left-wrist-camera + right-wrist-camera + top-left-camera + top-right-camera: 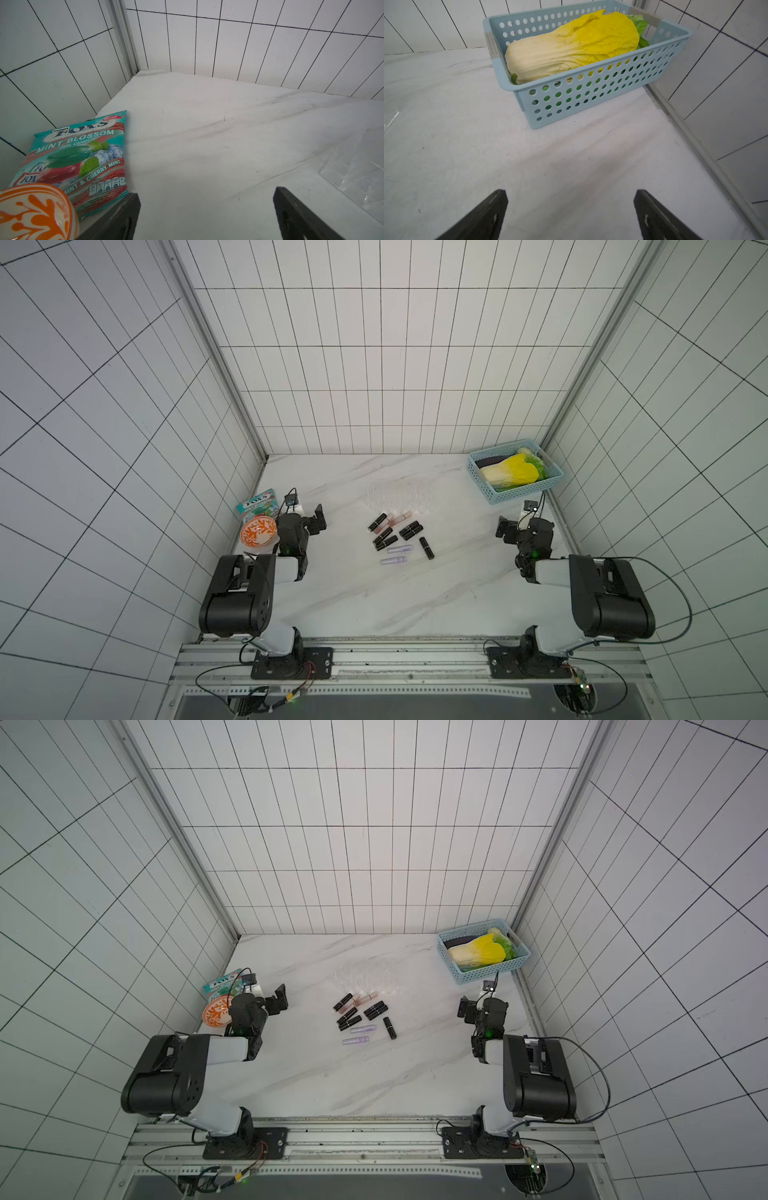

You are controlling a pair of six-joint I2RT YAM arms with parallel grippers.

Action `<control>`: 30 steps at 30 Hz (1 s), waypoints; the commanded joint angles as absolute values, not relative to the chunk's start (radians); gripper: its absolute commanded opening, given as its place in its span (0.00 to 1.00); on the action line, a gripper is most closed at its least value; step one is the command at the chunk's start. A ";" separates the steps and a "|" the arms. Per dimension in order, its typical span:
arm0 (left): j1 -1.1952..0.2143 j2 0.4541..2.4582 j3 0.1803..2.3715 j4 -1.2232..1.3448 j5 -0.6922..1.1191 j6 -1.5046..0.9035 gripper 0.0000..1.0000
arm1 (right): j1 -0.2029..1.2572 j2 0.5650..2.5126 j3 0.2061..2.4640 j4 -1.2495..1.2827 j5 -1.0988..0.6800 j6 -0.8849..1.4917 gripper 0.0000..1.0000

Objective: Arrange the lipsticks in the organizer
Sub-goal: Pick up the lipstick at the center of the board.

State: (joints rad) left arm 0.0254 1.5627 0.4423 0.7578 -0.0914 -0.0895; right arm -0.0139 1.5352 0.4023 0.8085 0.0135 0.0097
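Note:
Several lipsticks lie loose on the marble at the middle of the table in both top views; most are black, two are pale lilac, two pinkish. The clear organizer sits just behind them, barely visible, and its corner shows in the left wrist view. My left gripper hovers at the left, open and empty. Over at the right, my right gripper is also open and empty. Both are well apart from the lipsticks.
A light-blue perforated basket holding a cabbage stands at the back right, close ahead of the right gripper. An orange-patterned bowl and a mint candy bag sit by the left wall beside the left arm. Tiled walls enclose three sides.

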 commanded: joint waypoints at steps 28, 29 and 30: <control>-0.035 1.308 0.505 0.493 -0.258 -0.119 0.98 | 0.059 1.304 0.706 0.104 0.181 0.096 0.99; -0.037 1.276 0.496 0.495 -0.253 -0.145 0.98 | 0.059 1.295 0.728 0.066 0.169 0.115 0.99; -0.038 1.255 0.488 0.495 -0.252 -0.171 0.98 | 0.058 1.287 0.750 0.018 0.157 0.142 0.99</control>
